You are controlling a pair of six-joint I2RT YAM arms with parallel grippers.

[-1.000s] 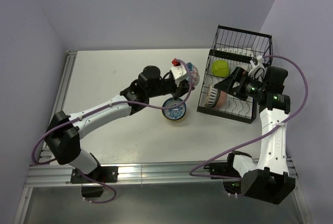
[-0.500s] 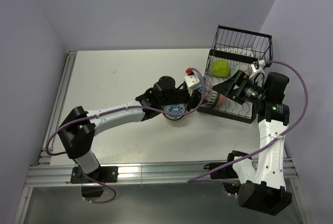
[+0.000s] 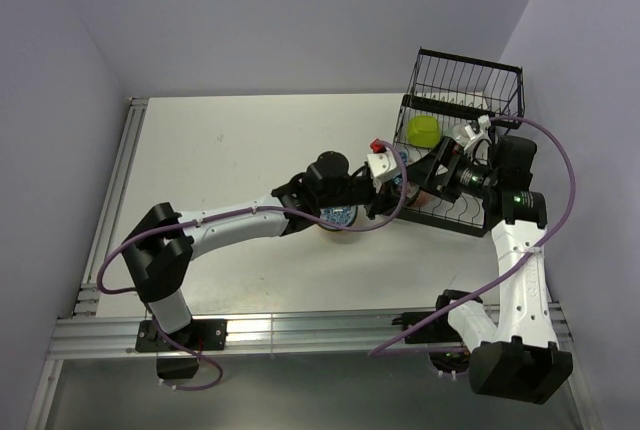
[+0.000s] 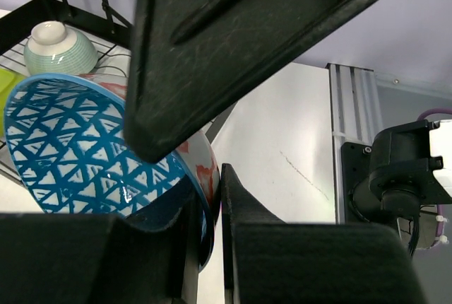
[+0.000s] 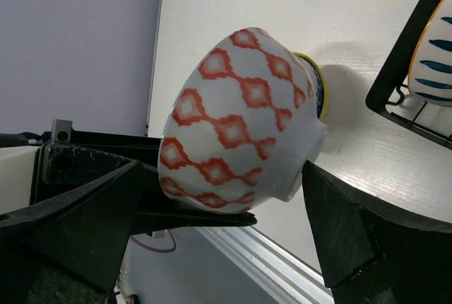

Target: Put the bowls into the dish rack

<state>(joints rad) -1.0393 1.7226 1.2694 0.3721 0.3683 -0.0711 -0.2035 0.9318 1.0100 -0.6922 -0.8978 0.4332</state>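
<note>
1. The round bowl with red diamonds outside and blue triangles inside [image 5: 240, 120] is up in the air. It is tipped on its side in the middle of the top view, over the left edge of the black wire dish rack [image 3: 468, 78].
2. My left gripper [image 3: 392, 180] is clenched on the rim of this bowl. One finger is inside the bowl and one is outside.
3. My right gripper [image 5: 222, 177] is spread wide and holds nothing. One finger stands on each side of the same bowl. I cannot tell if they touch it.
4. A round bowl with a yellow outside and a blue inside [image 3: 338, 220] sits on the white table [image 3: 220, 170]. It is to the lower left of the held bowl and partly hidden under my left arm.
5. A pale green striped bowl [image 4: 60, 48] is in the rack with its foot pointing up, at the upper left of the left wrist view.
6. A white bowl with dark blue stripes [image 5: 432, 49] stands in the rack at the right edge of the right wrist view.
7. A bright lime-green thing [image 3: 423, 130] also lies in the rack. I cannot tell what it is.
</note>
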